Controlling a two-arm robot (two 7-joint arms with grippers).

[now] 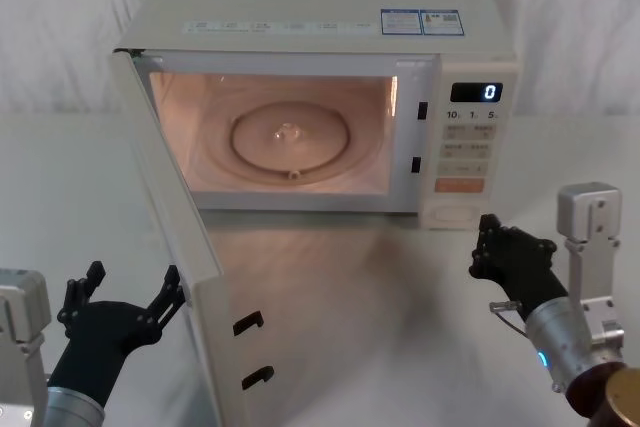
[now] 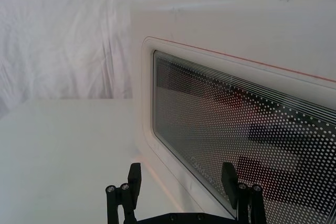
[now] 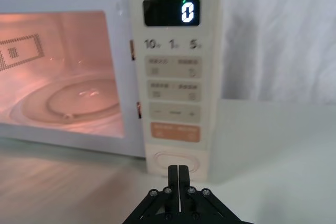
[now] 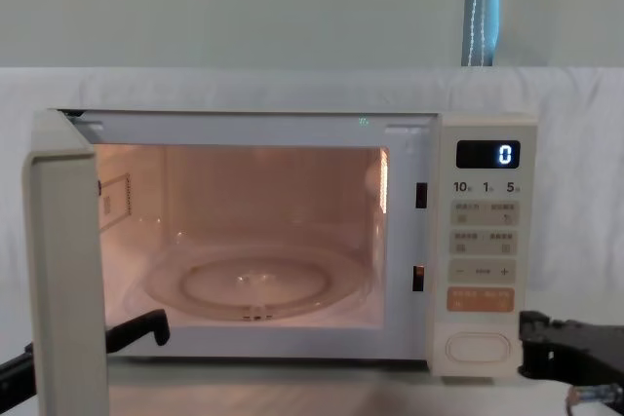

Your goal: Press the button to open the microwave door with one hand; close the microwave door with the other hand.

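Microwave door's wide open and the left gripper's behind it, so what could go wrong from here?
The open black left gripper sits at the cream, glass-windowed microwave door's outer face; one finger may snag its edge or push off-centre. A hard swing could shift the cream boxy microwave. The shut black right gripper near the wide cream pill-shaped button might re-press it.

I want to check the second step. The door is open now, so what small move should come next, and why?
Probably the left gripper should push the door toward the microwave. The door stands wide open with the lit cavity exposed, and the open left gripper is right at its outer face, by the window. The right gripper, shut, sits just in front of the button, clear of the door's path.
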